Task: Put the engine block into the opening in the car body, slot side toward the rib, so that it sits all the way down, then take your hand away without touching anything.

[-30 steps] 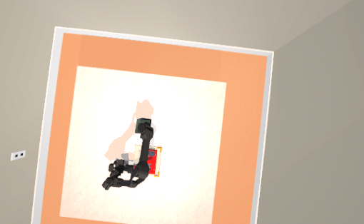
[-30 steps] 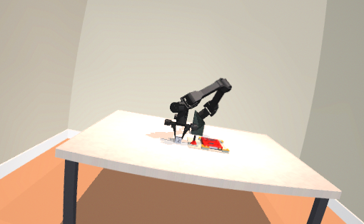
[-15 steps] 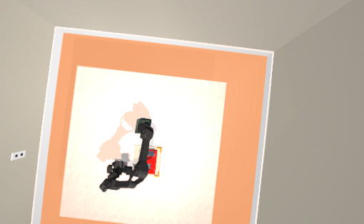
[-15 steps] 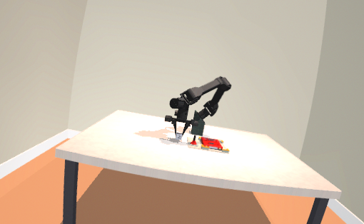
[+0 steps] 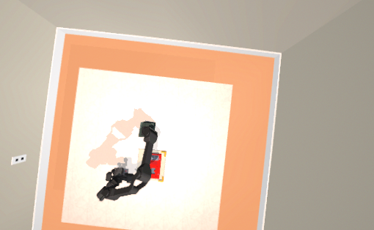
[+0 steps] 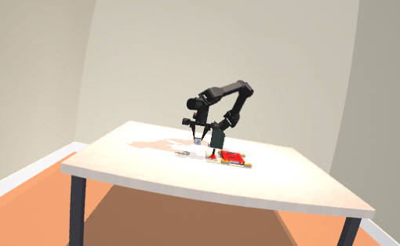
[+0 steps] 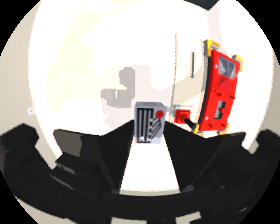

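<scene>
My gripper is shut on the engine block, a small grey block with dark slots on its face and a red round spot. The block is held above the table, left of the car in the wrist view, with its shadow beyond it. The red car body lies flat, with yellow corner parts and a grey-blue pane. A small dark recess shows in its near half. The rib cannot be made out. In the top view the arm hides the block and part of the car.
A pale flat panel lies between block and car. A small red part with a black stem stands beside the car. A dark green box is at the arm's base end. The table carries all of it.
</scene>
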